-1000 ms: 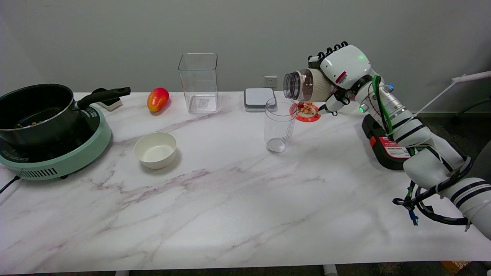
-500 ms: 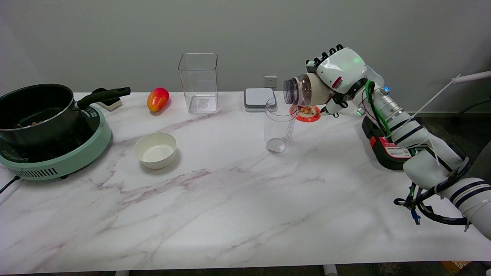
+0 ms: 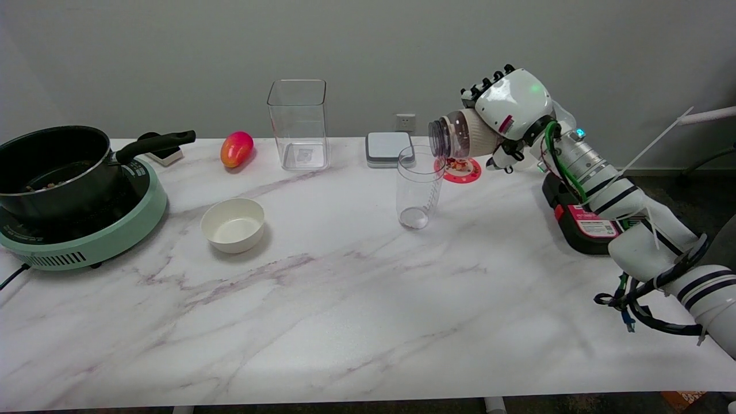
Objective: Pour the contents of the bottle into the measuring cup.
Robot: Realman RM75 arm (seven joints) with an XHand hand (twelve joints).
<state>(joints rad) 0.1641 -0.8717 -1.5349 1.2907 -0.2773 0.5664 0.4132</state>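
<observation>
My right hand (image 3: pixel 509 112) grips a clear bottle (image 3: pixel 457 136) with a cream label. The bottle lies nearly on its side, its open mouth pointing left and slightly down. That mouth hangs just above the right side of the rim of the clear measuring cup (image 3: pixel 418 187), which stands upright near the table's middle. The cup looks empty. The bottle's rear end is hidden inside the hand.
A red coaster (image 3: pixel 461 169) lies behind the cup. A black and red device (image 3: pixel 581 221) sits under my forearm. Further left stand a tall clear container (image 3: pixel 298 123), a grey box (image 3: pixel 388 148), a white bowl (image 3: pixel 233 224), a mango (image 3: pixel 236 148) and a pot (image 3: pixel 54 167) on a green cooker.
The hand has tipped the bottle further, so its mouth now points slightly downward. Nothing else moved.
</observation>
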